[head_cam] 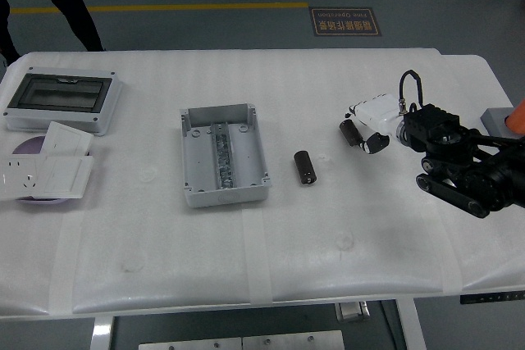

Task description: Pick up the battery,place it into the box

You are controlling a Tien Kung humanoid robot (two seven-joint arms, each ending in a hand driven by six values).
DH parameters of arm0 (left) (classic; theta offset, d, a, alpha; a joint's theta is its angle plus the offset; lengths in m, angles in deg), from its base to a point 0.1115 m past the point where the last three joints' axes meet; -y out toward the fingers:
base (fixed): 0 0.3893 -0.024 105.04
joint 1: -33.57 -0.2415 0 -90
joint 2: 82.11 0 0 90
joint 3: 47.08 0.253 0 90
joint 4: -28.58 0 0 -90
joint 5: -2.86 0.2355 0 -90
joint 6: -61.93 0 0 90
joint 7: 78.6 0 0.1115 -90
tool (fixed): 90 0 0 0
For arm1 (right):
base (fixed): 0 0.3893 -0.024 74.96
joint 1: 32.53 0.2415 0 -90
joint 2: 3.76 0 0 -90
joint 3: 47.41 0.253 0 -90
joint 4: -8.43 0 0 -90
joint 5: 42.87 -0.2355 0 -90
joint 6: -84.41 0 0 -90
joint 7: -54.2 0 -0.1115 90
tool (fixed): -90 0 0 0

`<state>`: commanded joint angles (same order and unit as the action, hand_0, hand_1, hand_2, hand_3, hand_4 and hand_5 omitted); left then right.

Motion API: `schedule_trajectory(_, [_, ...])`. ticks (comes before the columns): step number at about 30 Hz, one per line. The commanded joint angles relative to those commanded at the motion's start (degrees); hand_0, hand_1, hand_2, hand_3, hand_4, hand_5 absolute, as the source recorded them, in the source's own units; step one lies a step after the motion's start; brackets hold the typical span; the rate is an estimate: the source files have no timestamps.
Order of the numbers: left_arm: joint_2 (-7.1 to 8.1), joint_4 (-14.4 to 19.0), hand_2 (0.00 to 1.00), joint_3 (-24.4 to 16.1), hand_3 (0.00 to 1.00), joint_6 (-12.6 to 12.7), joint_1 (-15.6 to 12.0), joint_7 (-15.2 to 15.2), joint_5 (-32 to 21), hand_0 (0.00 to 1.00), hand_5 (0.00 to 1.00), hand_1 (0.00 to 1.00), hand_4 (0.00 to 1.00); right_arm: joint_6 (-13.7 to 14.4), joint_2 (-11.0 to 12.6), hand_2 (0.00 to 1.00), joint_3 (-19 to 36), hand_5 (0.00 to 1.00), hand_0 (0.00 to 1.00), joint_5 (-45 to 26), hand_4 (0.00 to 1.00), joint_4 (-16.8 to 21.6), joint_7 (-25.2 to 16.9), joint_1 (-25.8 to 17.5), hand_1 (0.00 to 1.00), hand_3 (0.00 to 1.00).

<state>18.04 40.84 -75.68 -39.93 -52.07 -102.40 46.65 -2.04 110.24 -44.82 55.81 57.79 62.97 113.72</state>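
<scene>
Head view shows the battery point(305, 167) lying free on the table point(344, 88), just right of the open box point(223, 156); the right hand point(373, 133) hovers nearby, another black battery between its fingers. Being round, it may roll off if nudged.

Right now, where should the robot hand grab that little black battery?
Probably around the middle of the battery, coming straight down. It lies flat on the table, long way pointing toward and away from the robot, so its rounded left and right sides are free. The right robot hand is nearest.
</scene>
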Motion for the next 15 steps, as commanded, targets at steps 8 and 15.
schedule_trajectory(8, [-0.07,-0.01,0.634,0.49,0.573,0.28,0.03,0.36,-0.79,0.565,0.417,0.662,0.476,0.13,-0.28,0.723,0.29,0.178,0.83,-0.6,0.411,0.0,-0.33,-0.56,0.707,0.732])
schedule_trajectory(15, [-0.08,-0.02,0.632,0.09,0.572,0.25,0.1,0.32,-0.13,0.565,0.429,0.662,0.474,0.39,-0.41,0.694,0.07,0.167,0.824,-1.39,0.378,0.2,-0.58,-0.56,0.696,0.721])
